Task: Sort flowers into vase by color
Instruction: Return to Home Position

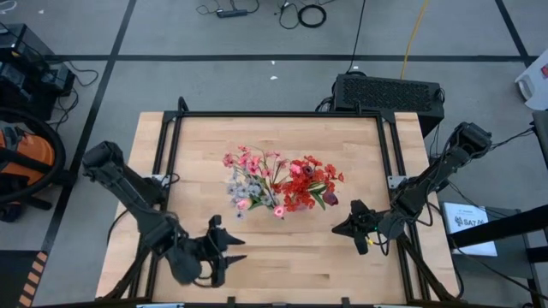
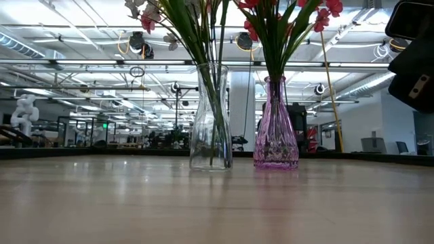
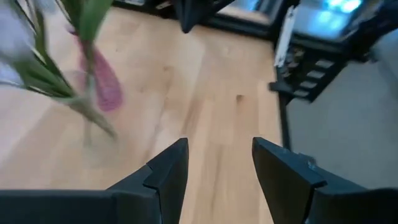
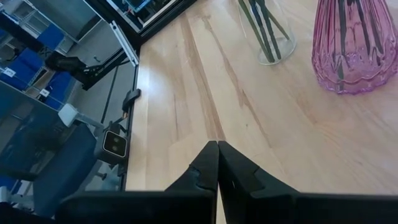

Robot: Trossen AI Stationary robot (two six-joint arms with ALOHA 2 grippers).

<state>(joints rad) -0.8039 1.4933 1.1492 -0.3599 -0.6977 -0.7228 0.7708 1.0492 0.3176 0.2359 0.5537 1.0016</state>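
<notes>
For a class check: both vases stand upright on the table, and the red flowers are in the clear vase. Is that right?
No. The low view shows the red flowers in the purple vase; the clear vase holds pink and pale blooms. Both stand upright on the table.

The left arm [image 1: 128, 184] is stretching from the left side toward the near edge, with its elbow bent so that the wrist is facing in toward the middle. The left gripper [image 1: 236, 249] is hanging at the near left and pointing right. Its two dark fingers [image 3: 168, 171] are standing apart with a clear gap between them. The right arm [image 1: 432, 175] is slanting from the far right toward the near right. The right gripper [image 1: 338, 228] is pointing left toward the middle, with its fingers pressing together at the tips and gripping nothing.
</notes>
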